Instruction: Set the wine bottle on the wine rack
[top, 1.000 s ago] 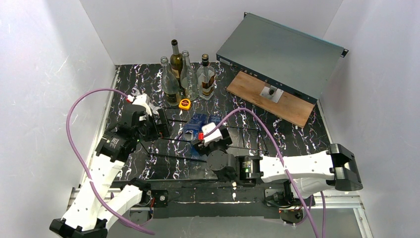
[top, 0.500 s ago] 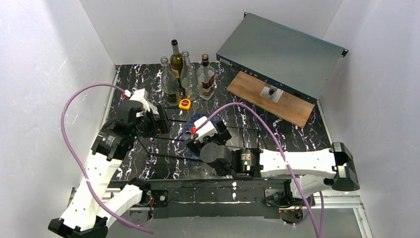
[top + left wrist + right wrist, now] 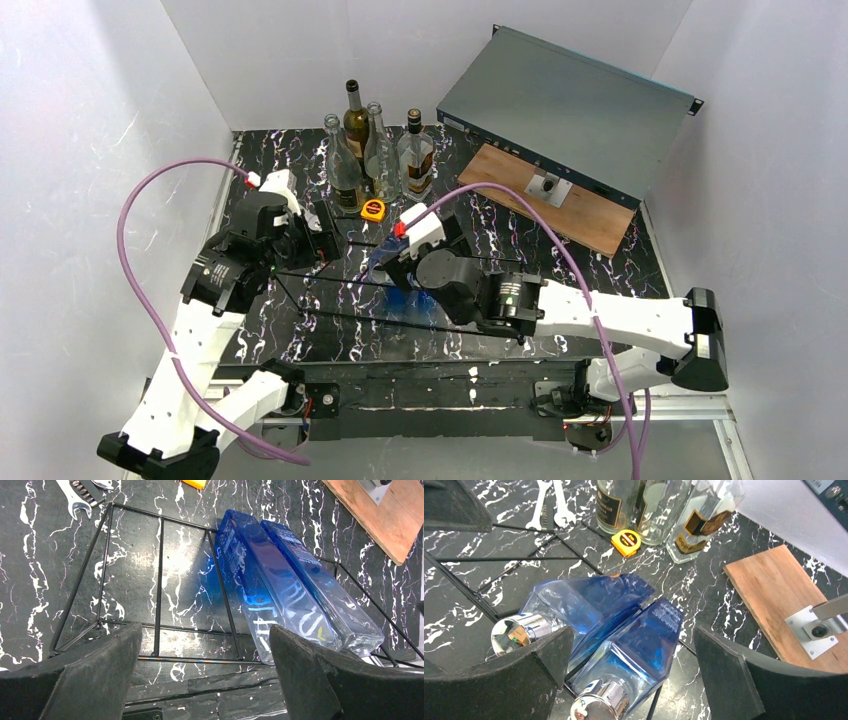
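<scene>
The wine rack [image 3: 340, 318] is a low black wire frame on the marbled table; it also shows in the left wrist view [image 3: 160, 580]. Two square blue glass bottles with silver caps lie side by side on it [image 3: 402, 298]. In the right wrist view they are the left bottle [image 3: 584, 605] and the right bottle [image 3: 649, 635]. My right gripper [image 3: 634, 675] is open and hovers over the right bottle's neck without touching it. My left gripper [image 3: 205, 675] is open and empty over the rack's bare left end, beside the bottles [image 3: 260, 590].
Several upright bottles [image 3: 378, 150] stand at the back, with a yellow tape measure [image 3: 373, 210] before them. Wrenches [image 3: 549, 500] lie by the rack's far left corner. A wooden board [image 3: 550, 195] and a grey metal case [image 3: 565, 110] lie at the back right.
My right arm has reached farther from its base, over the blue bottles. My left gripper has shifted slightly toward the back. Both stay open.
</scene>
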Controlling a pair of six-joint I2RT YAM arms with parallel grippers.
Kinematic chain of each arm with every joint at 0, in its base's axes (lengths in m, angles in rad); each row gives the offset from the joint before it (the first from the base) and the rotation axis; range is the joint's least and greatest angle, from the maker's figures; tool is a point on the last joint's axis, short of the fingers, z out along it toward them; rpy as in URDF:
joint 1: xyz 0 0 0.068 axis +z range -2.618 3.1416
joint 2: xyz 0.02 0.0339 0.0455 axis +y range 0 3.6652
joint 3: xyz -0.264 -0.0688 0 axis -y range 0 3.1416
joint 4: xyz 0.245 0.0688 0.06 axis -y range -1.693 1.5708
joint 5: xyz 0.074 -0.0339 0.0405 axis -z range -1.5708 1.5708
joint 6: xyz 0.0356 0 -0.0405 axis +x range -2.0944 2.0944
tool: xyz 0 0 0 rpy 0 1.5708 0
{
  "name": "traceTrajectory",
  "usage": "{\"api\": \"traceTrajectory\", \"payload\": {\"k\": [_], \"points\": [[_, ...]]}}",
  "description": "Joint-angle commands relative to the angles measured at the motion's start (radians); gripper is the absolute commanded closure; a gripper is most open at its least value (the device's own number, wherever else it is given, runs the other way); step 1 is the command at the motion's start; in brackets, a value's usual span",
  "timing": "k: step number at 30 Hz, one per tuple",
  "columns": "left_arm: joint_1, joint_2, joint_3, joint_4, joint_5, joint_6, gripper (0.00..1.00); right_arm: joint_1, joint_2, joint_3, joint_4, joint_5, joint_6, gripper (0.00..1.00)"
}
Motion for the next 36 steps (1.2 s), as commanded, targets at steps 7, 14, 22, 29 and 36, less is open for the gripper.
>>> {"api": "traceTrajectory", "payload": {"k": [7,14,22,29,36], "points": [[-0.005,0.056,0.133,-0.019,-0.067,-0.022,0.02,-0.039,-0.147,0.093,-0.013,-0.068,-0.139,0.02],[-0.005,0.114,0.198,0.056,-0.139,0.018,0.02,-0.145,-0.236,0.023,-0.032,-0.118,-0.167,0.02],[-0.005,0.301,0.333,0.144,-0.245,0.085,0.02,-0.275,-0.302,-0.048,-0.108,-0.195,-0.15,0.02],[0.004,0.543,0.529,0.199,-0.345,0.209,0.02,-0.345,-0.351,-0.092,-0.161,-0.208,-0.167,0.02],[0.03,0.784,0.733,0.24,-0.375,0.276,0.02,-0.44,-0.37,-0.086,-0.199,-0.257,-0.215,0.01]]}}
